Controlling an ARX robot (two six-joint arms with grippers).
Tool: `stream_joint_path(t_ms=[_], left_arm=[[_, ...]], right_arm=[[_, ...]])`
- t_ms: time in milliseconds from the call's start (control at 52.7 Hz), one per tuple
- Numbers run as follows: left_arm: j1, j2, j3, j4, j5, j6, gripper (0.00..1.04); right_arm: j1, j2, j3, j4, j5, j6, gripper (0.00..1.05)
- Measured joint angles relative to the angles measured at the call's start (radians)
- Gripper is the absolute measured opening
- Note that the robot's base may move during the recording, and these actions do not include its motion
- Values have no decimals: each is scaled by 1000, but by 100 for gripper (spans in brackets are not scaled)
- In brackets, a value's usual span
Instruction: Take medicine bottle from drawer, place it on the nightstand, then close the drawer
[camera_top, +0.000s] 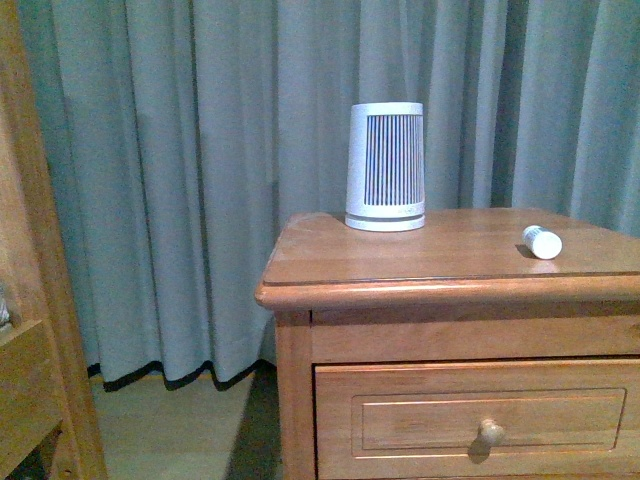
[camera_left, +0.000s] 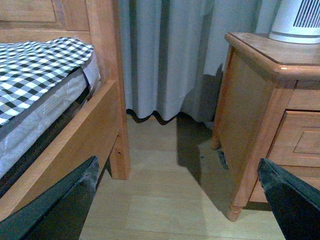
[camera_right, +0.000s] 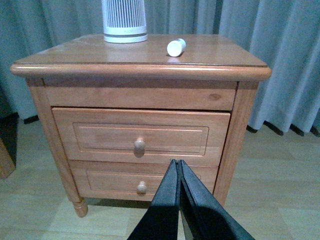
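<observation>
The medicine bottle lies on its side at the frame's right on the nightstand, drawer shut, my right pincer pressed together, left pincer spread apart.

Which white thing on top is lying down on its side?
The small medicine bottle is lying on its side on the nightstand. The big white ribbed cylinder stands upright behind it.

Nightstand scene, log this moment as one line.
medicine bottle: lying on nightstand | drawer: closed | left gripper: open | right gripper: shut, empty
</observation>
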Motion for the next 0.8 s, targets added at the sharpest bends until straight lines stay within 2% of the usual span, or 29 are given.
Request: stream_joint_path(t_ms=[266, 797], left_arm=[[0, 0, 0, 0, 0, 0, 98], [0, 0, 0, 0, 0, 0, 98]], right_arm=[[0, 0, 0, 0, 0, -2, 4], [0, -1, 0, 0, 0, -1, 94]])
